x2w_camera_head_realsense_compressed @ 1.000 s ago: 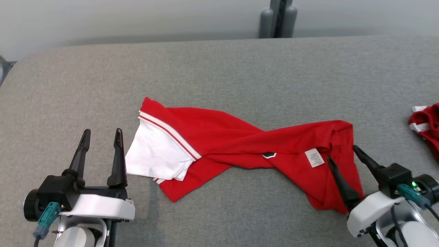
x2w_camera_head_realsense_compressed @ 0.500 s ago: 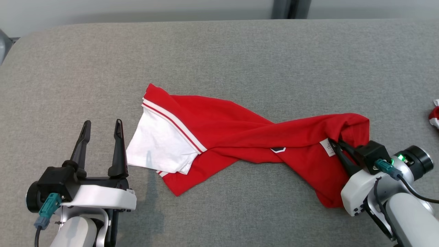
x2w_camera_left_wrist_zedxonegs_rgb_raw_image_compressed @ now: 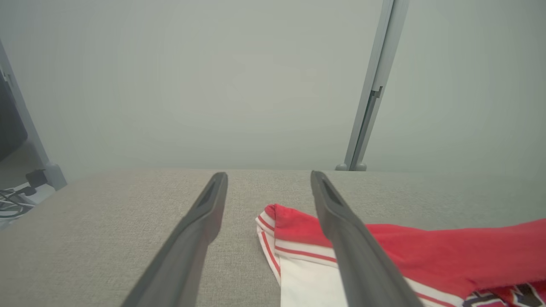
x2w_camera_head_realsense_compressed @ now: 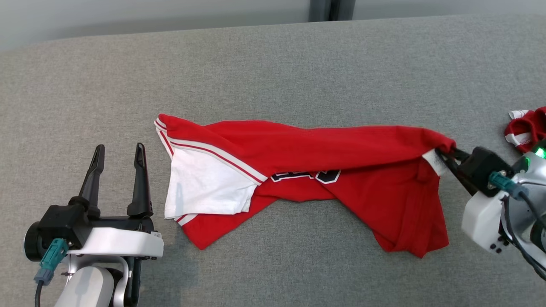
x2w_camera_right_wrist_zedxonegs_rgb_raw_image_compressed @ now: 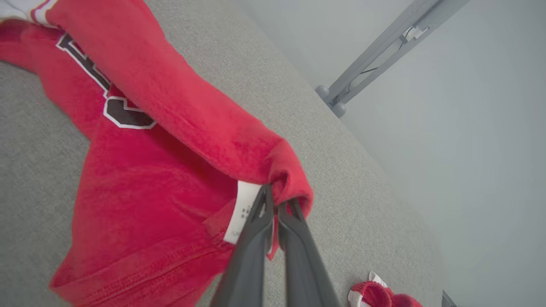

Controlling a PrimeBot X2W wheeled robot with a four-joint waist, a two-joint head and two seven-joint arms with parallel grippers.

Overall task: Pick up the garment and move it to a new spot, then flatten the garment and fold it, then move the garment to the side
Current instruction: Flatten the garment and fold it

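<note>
My right gripper (x2w_camera_head_realsense_compressed: 447,152), at three o'clock, is clamped on the edge of the red jersey (x2w_camera_head_realsense_compressed: 324,143) beside its white label (x2w_camera_head_realsense_compressed: 433,163). The jersey lies stretched across mid-table. My left gripper (x2w_camera_head_realsense_compressed: 118,150), at eight o'clock, stands with its fingers apart and empty, just beside the white sleeve (x2w_camera_head_realsense_compressed: 204,187).

The garment (x2w_camera_head_realsense_compressed: 307,157) is soft matt red cloth lying on a coarse-woven matt grey fabric surface (x2w_camera_head_realsense_compressed: 273,64).
</note>
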